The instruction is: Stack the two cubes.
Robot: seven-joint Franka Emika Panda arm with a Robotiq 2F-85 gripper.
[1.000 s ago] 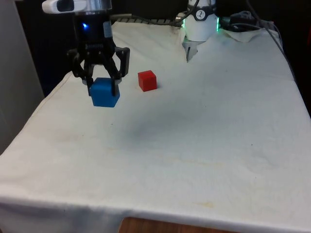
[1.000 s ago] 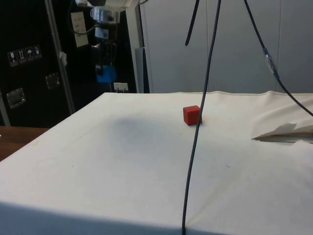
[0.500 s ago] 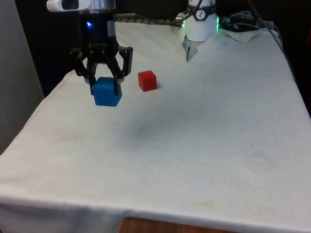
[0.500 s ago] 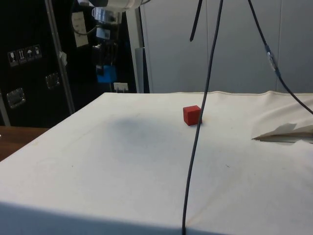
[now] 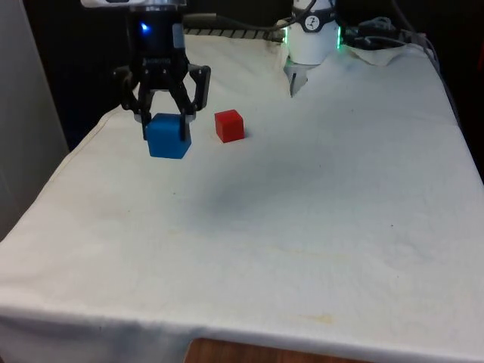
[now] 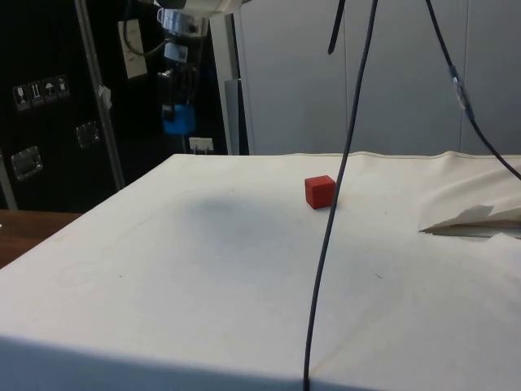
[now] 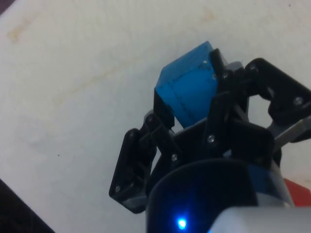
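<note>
Fingers of the black gripper are pinched on opposite faces of the blue cube, and they carry it in the air clear of the white worktop; in the side view the blue cube hangs well above the cloth, and in the wrist view it sits tilted between the two black fingers, with only its end sticking out past their tips. That height looks chosen so the held cube can pass over the other one and be lowered from above, which is what stacking needs. Taking the red cube as the landmark, the blue one hovers several cube widths nearer the front camera and toward the front view's left, and higher. The red cube rests flat on the cloth, alone, with bare cloth between it and the held one, so nothing blocks a sideways carry. Farther back from the red cube, toward the front view's right, the arm's white base stands beside bunched cloth. A dark cable hangs in front of the red cube in the side view.
</note>
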